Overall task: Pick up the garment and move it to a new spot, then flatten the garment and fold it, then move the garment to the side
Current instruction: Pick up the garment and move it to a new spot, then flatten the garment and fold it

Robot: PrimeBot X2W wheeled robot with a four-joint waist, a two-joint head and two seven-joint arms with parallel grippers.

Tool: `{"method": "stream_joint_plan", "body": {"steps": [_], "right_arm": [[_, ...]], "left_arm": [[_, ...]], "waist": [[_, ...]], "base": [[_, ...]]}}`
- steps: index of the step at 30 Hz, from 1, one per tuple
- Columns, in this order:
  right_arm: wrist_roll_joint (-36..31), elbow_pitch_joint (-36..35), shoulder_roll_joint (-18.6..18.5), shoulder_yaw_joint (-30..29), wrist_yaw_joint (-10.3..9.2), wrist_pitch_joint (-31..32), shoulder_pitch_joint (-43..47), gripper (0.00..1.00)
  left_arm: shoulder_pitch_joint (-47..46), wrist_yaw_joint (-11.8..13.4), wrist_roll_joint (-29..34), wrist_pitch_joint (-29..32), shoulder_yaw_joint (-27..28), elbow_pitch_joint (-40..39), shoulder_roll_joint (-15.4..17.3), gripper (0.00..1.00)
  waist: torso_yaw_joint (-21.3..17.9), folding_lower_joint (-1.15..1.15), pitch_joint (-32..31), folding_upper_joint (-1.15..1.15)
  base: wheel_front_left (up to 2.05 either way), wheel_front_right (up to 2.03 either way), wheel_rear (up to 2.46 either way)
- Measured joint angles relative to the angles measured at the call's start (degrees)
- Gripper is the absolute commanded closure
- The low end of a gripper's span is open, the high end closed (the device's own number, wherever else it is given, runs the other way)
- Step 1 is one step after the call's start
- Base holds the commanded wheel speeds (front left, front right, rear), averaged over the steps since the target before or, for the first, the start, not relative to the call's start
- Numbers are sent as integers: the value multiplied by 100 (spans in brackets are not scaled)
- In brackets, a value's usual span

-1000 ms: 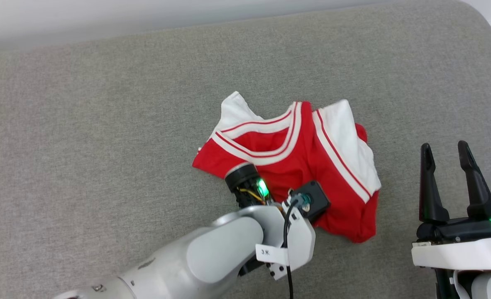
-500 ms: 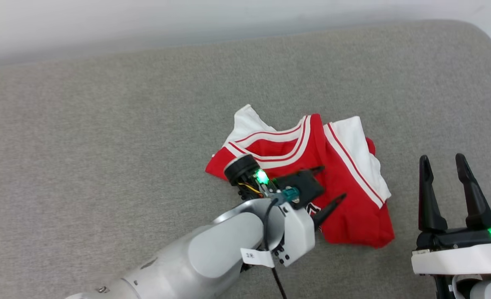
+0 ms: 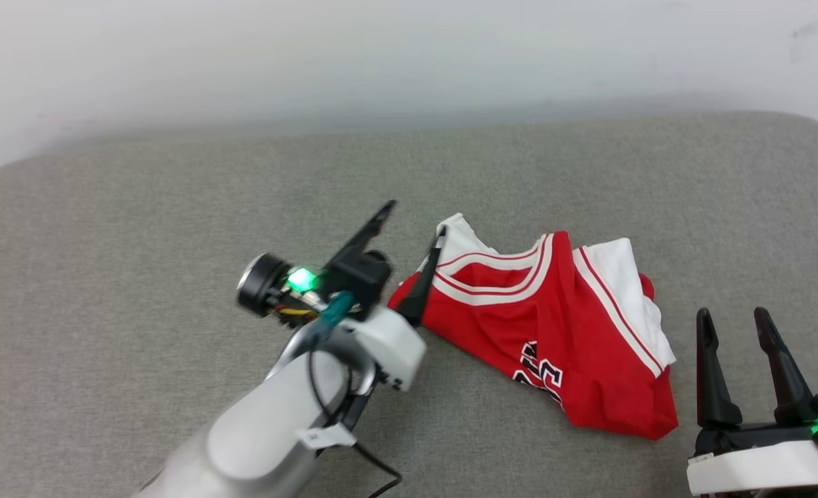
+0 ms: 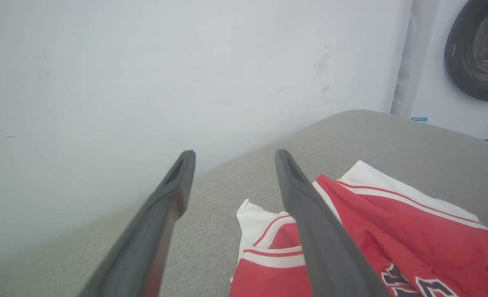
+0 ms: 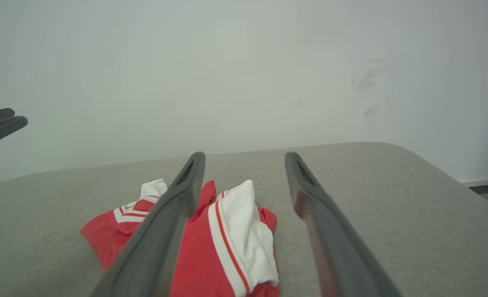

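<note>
Head view: the garment [image 3: 554, 311] is seen crumpled at centre; left fingers [image 3: 426, 277] are held spread, empty, at its nine o'clock; right fingers [image 3: 711, 373] are spread, empty, at four o'clock.

Soft cloth garment [image 3: 554, 325] on matt woven cushion [image 3: 139, 228]

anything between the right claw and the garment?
Nothing. In the head view, a narrow strip of bare grey cushion separates the open right claw from the garment at its white-sleeved edge.
</note>
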Motion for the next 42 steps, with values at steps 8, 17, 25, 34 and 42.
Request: {"method": "stream_joint_plan", "body": {"steps": [8, 17, 25, 34, 42], "right_arm": [[-32, 120, 0, -15, 0, 0, 190, 0], [-10, 176, 1, -33, 0, 0, 314, 0], [5, 253, 0, -86, 0, 0, 415, 0], [43, 331, 0, -112, 0, 0, 511, 0], [74, 375, 0, -124, 0, 0, 599, 0]], "left_arm": [[1307, 606, 533, -8, 1261, -985, 501, 0], [2689, 777, 973, -8, 2672, -1588, 470, 0], [3623, 564, 1526, -8, 3485, -1931, 75, 0], [4029, 93, 1958, -8, 4017, -1929, -383, 0], [4204, -213, 2212, -8, 4424, -1904, -673, 0]], "waist": [[208, 0, -329, 0], [293, -1, -494, 0], [266, 0, -535, 0], [234, 0, -579, 0], [211, 0, -599, 0]], "base": [[0, 0, 0], [0, 0, 0], [0, 0, 0], [0, 0, 0], [0, 0, 0]]}}
